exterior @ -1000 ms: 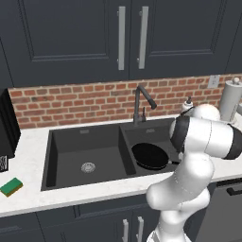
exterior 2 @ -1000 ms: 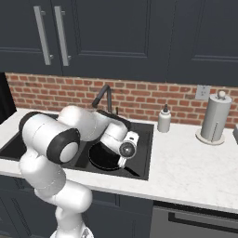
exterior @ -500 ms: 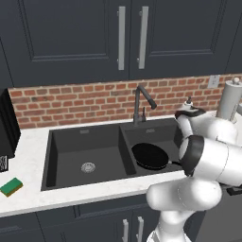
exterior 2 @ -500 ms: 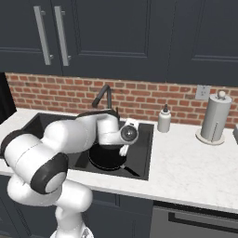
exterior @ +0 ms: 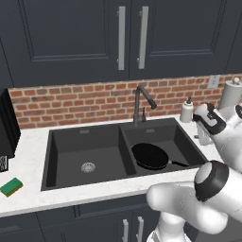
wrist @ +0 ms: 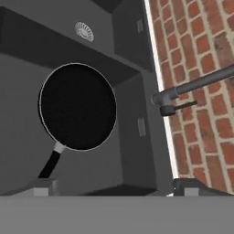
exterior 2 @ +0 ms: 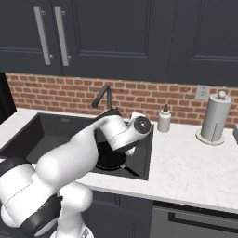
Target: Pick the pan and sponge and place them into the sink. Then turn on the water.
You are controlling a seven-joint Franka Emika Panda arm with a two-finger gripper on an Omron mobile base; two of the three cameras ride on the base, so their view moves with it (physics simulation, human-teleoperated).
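Observation:
The black pan (exterior: 150, 156) lies flat in the right basin of the dark sink (exterior: 71, 156), its handle pointing to the front right. In the hand view the pan (wrist: 77, 106) sits below my gripper (wrist: 117, 186), whose fingertips (wrist: 43, 185) stand wide apart with nothing between them. My gripper (exterior: 203, 133) hangs open above the sink's right rim. The green and yellow sponge (exterior: 11, 186) rests on the counter far to the left of the sink. No water stream is in view at the gooseneck faucet (exterior: 142, 101). My arm partly hides the pan (exterior 2: 109, 160).
A soap bottle (exterior: 187, 111) and a paper towel holder (exterior 2: 214, 118) stand on the counter right of the sink. A dark appliance (exterior: 7, 125) stands at the far left. The brick backsplash and dark cabinets rise behind the faucet (wrist: 192, 87).
My gripper has risen from beside the pan's handle and swung right, above the sink's right rim. The pan stays in the right basin; the sponge has not moved.

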